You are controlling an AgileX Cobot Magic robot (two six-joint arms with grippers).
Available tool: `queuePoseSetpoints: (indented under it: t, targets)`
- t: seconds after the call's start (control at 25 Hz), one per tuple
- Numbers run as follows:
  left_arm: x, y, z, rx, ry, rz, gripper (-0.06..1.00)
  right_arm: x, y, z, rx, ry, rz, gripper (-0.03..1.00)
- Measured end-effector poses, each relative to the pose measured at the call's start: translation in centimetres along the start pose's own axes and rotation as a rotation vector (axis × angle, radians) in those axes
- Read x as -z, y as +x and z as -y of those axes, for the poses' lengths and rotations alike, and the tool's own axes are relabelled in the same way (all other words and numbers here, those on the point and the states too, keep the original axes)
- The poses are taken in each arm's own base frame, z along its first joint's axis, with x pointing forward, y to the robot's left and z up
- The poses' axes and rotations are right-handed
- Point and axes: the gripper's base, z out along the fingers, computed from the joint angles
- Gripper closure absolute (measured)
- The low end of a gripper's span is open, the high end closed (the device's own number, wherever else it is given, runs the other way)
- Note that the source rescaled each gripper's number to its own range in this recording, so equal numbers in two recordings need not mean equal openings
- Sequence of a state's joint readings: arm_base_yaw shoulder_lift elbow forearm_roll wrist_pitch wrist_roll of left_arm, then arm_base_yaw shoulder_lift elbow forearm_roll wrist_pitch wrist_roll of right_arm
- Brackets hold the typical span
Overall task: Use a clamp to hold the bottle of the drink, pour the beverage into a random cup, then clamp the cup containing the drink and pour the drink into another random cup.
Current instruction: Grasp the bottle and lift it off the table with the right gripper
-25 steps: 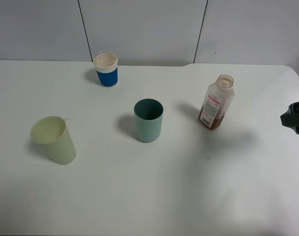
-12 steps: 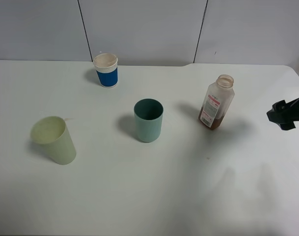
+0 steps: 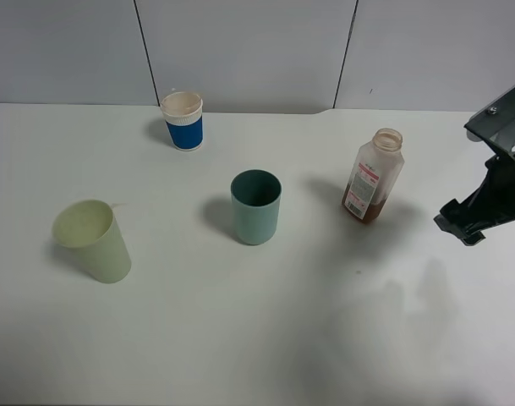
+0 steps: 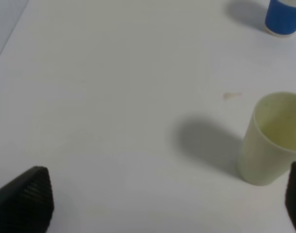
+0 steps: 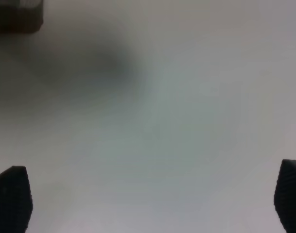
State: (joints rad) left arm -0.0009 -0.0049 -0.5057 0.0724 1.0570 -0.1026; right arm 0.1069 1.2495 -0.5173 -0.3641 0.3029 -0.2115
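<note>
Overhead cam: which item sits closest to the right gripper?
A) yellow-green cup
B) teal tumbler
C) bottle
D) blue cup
C: the bottle stands nearest the right gripper; the teal tumbler, blue cup and yellow-green cup all sit farther left.

Soft light throws faint shadows left of the teal cup (image 3: 256, 211); right wrist view is blurred.
</note>
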Motion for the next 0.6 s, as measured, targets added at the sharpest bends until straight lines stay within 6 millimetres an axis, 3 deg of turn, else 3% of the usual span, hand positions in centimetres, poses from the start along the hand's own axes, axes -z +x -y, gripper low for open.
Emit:
queuePoseSetpoints:
  t: [0.12, 0.4, 0.6]
  targets:
    - [0.0, 0.0, 0.0, 0.000, 0.000, 0.000, 0.06, -1.5, -0.1, -0.3, 0.040, -0.019, -0.011, -0.03]
    - [0.0, 0.0, 0.0, 0.000, 0.000, 0.000, 0.06, -2.9, -0.5, -0.7, 0.083, -0.038, 0.017, -0.03]
    - [0.0, 0.0, 0.0, 0.000, 0.000, 0.000, 0.06, -4.0, -1.4, -2.4, 0.153, -0.087, 0.060, -0.03]
